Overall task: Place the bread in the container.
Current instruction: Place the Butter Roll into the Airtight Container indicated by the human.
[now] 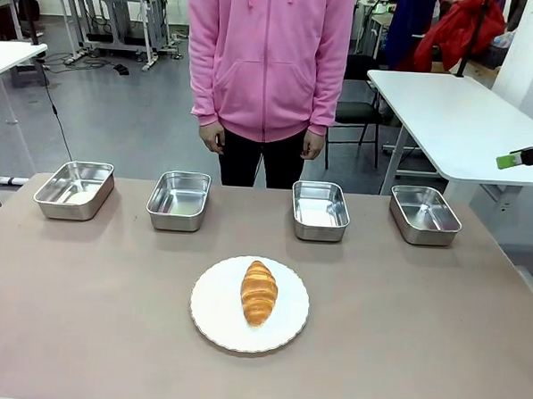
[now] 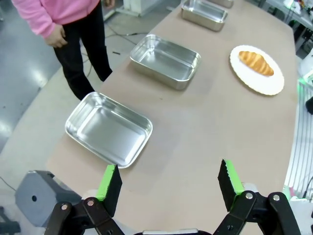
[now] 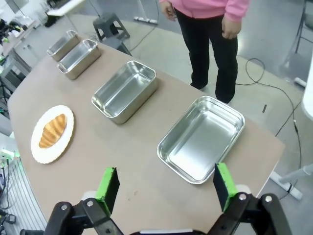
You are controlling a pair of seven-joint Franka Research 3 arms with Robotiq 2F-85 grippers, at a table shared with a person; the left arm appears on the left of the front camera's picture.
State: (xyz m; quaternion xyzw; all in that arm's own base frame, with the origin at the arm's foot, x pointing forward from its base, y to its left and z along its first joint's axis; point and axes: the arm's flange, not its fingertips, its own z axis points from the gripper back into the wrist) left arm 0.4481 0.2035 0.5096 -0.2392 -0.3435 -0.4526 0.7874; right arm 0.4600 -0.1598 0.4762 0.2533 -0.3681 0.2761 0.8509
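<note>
Front view: we see a golden-brown ridged croissant [image 1: 259, 292] lying with one tapered end toward us at the middle of a round white scalloped plate [image 1: 214, 320]. The plate rests on the near half of the brown desk [image 1: 81, 324]. Along the far side of the desk we count four alike shiny stainless-steel pans in a row, each well apart from the plate and from its neighbours: the leftmost pan [image 1: 74, 189], the second pan [image 1: 179, 199], the third pan [image 1: 320, 209] and the rightmost pan [image 1: 425, 214]. Each stands upright and empty, and the plate lies nearer us, between the second and the third. Beyond the row stands a person [image 1: 269, 57] in a pink hooded top, hands [image 1: 213, 140] hanging at the hem, apart from everything on the desk. Left wrist view: we look along the left end effector [image 2: 169, 176], whose green-padded fingers stand wide with bare desk between them. It hangs above the desk's left end, with the leftmost pan just ahead of one finger. Right wrist view: the right end effector [image 3: 165, 181] likewise stands wide above the desk's right end, the rightmost pan just beyond its fingers. The croissant is on the plate, in none of the pans, and touches neither end effector.
</note>
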